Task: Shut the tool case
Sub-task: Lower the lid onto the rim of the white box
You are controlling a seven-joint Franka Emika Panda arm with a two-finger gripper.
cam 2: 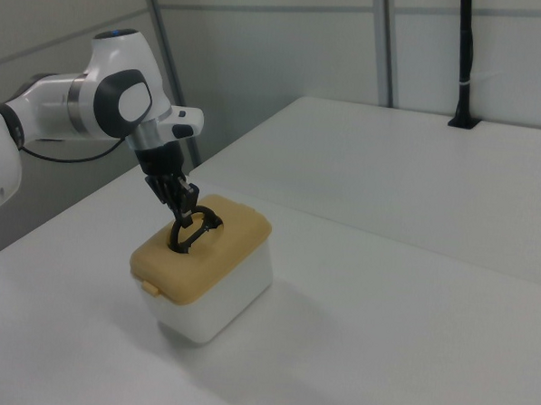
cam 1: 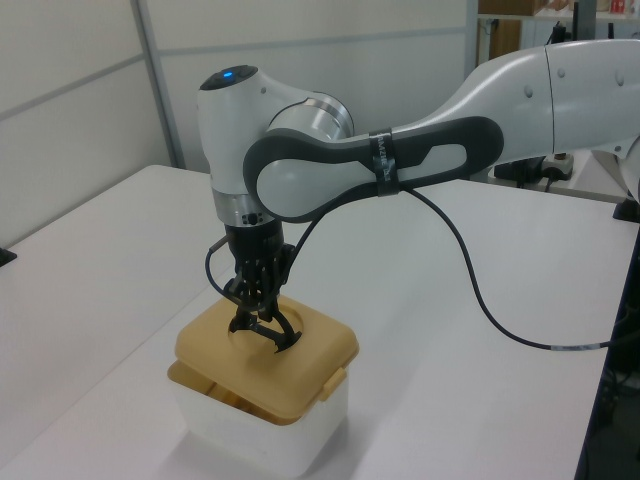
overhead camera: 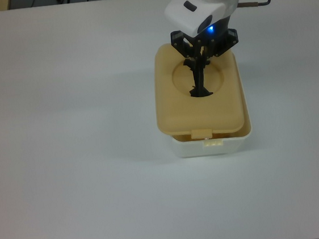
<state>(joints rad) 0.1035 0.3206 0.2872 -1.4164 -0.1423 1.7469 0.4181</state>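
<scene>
Nearest in the top view: white tub (overhead camera: 212, 147) on the pale surface (overhead camera: 67, 163), front rim and latch tab still peeking out. Over it, tan lid (overhead camera: 198, 95), almost square with the tub, hanging slightly toward the top view's left. Directly above, fingers (overhead camera: 199, 69) pinching the black handle (overhead camera: 199, 85). Straight down to seat.

Lower left of the frame: the gripper (cam 1: 257, 318) grips the black handle (cam 1: 262, 331) of the tan lid (cam 1: 268, 358), which seems slightly raised over the white tub (cam 1: 262, 436) on the white table (cam 1: 470, 380).
</scene>
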